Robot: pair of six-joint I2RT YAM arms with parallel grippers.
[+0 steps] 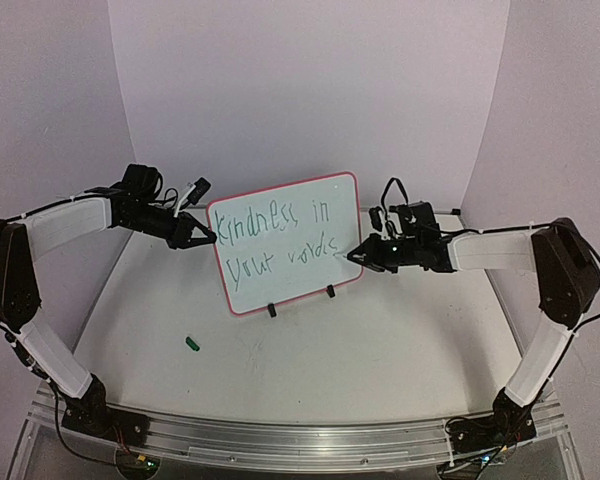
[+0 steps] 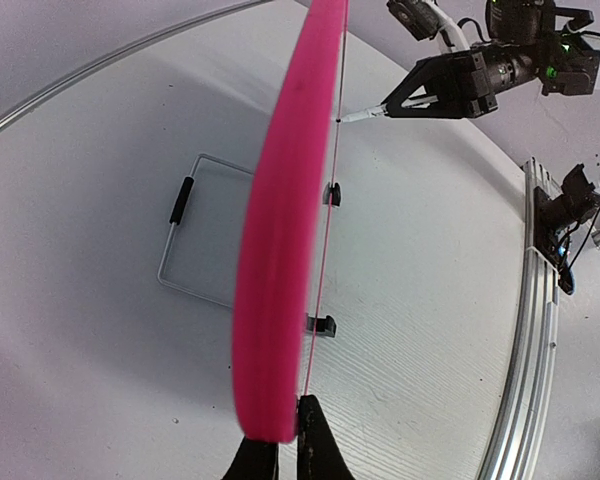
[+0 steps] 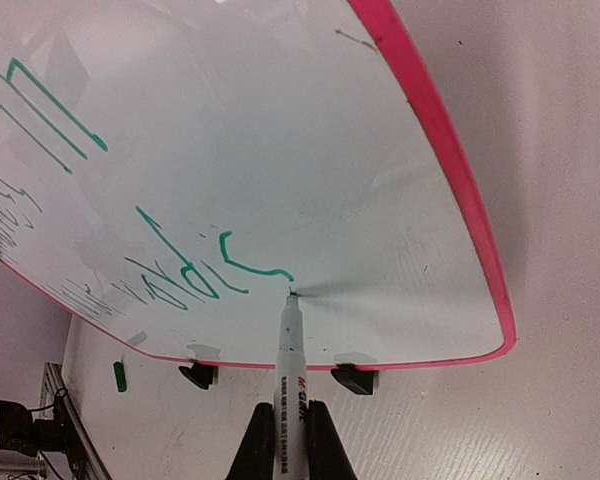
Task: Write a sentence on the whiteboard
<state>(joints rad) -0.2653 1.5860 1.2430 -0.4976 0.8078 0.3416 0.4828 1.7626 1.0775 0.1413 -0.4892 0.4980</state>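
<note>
The whiteboard (image 1: 302, 278) stands upright on the bench (image 1: 380, 345), its edge clamped in the left gripper (image 1: 207, 238). The right gripper (image 1: 358, 255), closed on a marker (image 3: 288, 345), appears to be finishing the sentence (image 1: 275, 235), its second row nearly complete.

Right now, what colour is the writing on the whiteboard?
Green lettering, clearest from the right wrist.

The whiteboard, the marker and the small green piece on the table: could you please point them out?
whiteboard (image 1: 290, 287): top external view, bare white face near the bottom edge.
marker (image 3: 287, 345): right wrist view, white barrel behind the tip.
green piece (image 1: 191, 343): top external view, its middle.
</note>
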